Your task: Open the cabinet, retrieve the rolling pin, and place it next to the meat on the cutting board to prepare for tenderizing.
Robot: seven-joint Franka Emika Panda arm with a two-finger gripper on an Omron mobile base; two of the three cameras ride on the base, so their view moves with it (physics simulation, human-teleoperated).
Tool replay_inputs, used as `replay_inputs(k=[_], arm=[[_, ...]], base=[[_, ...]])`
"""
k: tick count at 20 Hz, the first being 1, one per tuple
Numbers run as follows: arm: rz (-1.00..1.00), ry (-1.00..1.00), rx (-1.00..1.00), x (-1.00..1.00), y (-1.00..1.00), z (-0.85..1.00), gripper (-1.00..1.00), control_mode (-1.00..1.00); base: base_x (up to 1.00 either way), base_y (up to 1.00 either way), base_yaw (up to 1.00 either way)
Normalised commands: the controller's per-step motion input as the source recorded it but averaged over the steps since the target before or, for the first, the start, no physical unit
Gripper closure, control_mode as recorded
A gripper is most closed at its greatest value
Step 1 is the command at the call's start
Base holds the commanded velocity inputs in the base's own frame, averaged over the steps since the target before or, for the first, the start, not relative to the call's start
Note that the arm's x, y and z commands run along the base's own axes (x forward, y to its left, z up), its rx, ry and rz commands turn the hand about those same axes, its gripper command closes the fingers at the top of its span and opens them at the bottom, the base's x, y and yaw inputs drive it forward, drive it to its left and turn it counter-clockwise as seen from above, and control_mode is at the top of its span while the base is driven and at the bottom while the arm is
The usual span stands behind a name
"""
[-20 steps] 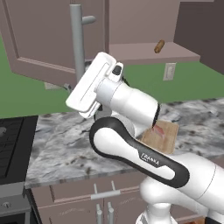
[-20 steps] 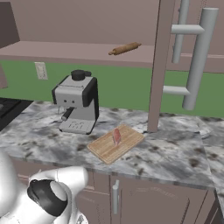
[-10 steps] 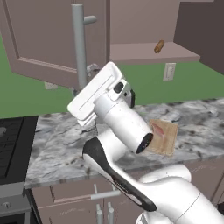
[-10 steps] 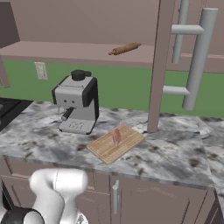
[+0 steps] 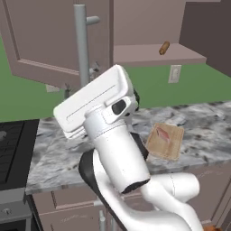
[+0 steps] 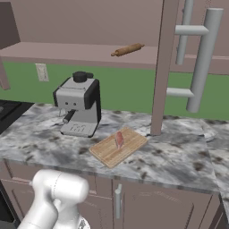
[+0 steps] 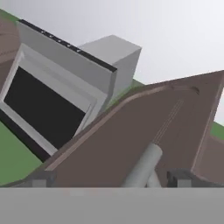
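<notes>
Both doors of the mauve-brown cabinet (image 5: 54, 40) stand open. The rolling pin (image 6: 127, 49) lies on the bare shelf inside, also seen as a short tan rolling pin (image 5: 164, 47) from the left. On the counter the cutting board (image 6: 107, 154) carries the meat (image 6: 119, 139); from the left the cutting board (image 5: 173, 146) and meat (image 5: 162, 134) show beside my arm. My gripper (image 7: 109, 178) is open, close against the left door. That door's silver handle (image 7: 142, 168) shows between the fingertips, nearer the right one. My white hand has its fingertips showing in the left base view.
A grey coffee machine (image 6: 78, 109) stands left of the board. The open right door with its long handle (image 6: 201, 62) hangs over the counter's right part. A stove (image 5: 11, 144) lies at the far left. A grey appliance with a dark window (image 7: 48, 105) sits beyond the door.
My arm has swung and folded, its elbow dropping low in front of the counter, while the hand stays up by the left door's handle. Doors, rolling pin, board and meat have not moved.
</notes>
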Motion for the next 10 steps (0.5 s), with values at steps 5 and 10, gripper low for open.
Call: replay_inputs(k=[5, 10], arm=[[-0.01, -0.02, 0.23, -0.93, -0.41, 0.53, -1.00, -1.00], [0.00, 0.00, 0.28, -0.76, -0.63, 0.34, -1.00, -1.00]], base=[[0.00, 0.00, 0.00], [0.00, 0.00, 0.00]])
